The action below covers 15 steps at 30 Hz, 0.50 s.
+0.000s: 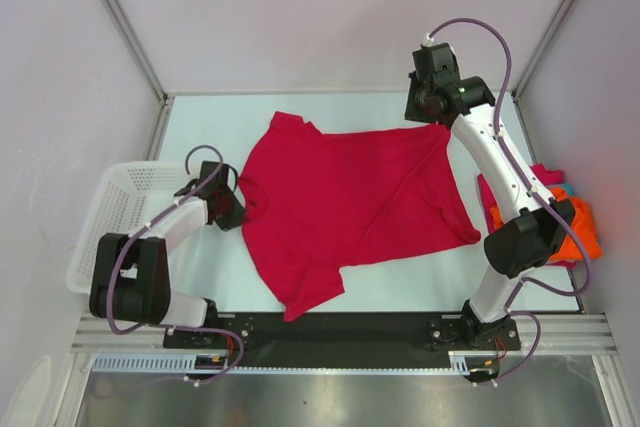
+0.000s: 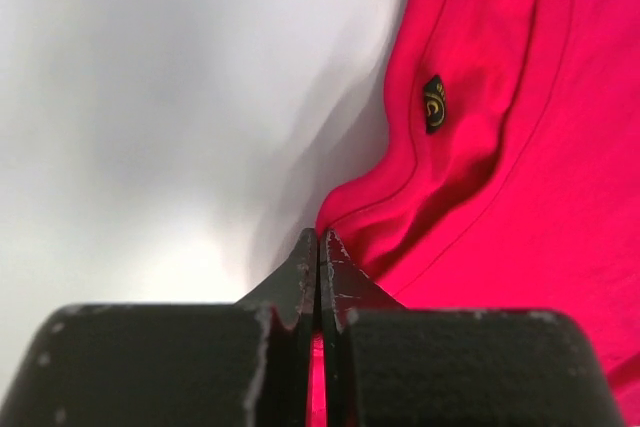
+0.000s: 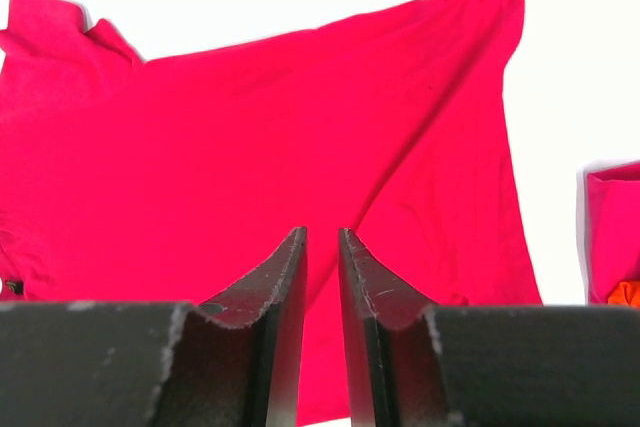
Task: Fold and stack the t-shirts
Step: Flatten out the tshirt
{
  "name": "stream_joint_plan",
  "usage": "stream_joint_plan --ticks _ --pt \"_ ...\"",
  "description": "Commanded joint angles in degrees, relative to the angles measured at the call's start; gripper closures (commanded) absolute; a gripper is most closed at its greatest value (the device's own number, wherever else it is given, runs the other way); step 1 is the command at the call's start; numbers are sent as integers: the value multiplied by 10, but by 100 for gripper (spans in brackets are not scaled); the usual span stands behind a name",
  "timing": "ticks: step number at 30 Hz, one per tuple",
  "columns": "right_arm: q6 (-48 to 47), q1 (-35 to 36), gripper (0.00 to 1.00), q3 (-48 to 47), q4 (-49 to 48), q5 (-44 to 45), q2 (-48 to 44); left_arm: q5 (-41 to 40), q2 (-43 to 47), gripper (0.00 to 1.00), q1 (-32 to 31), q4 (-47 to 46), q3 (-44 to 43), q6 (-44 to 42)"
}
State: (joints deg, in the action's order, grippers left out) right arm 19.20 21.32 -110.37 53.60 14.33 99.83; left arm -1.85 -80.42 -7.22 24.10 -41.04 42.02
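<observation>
A crimson red t-shirt (image 1: 360, 202) lies spread flat across the middle of the table, neck to the left, one sleeve at the far left and one at the near edge. My left gripper (image 1: 238, 209) sits at the neck edge. In the left wrist view its jaws (image 2: 319, 237) are pressed together with a strip of the red t-shirt (image 2: 560, 147) pinched between them, by the collar seam and a small dark label (image 2: 433, 102). My right gripper (image 1: 432, 112) hovers at the shirt's far right corner. Its jaws (image 3: 322, 232) stand a narrow gap apart over the red t-shirt (image 3: 300, 127), gripping nothing.
A white lattice basket (image 1: 110, 217) stands at the left table edge beside the left arm. More t-shirts, orange (image 1: 580, 237) and pink (image 1: 545, 175) with a bit of teal, lie piled at the right edge behind the right arm. The pink one (image 3: 612, 227) shows in the right wrist view.
</observation>
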Motion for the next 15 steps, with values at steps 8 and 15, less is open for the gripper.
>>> stream_joint_plan --ticks 8,15 --pt "-11 2 77 -13 -3 1 -13 8 17 100 91 27 -57 -38" --pt "-14 2 77 -18 1 4 -11 13 -6 100 103 25 -83 -38"
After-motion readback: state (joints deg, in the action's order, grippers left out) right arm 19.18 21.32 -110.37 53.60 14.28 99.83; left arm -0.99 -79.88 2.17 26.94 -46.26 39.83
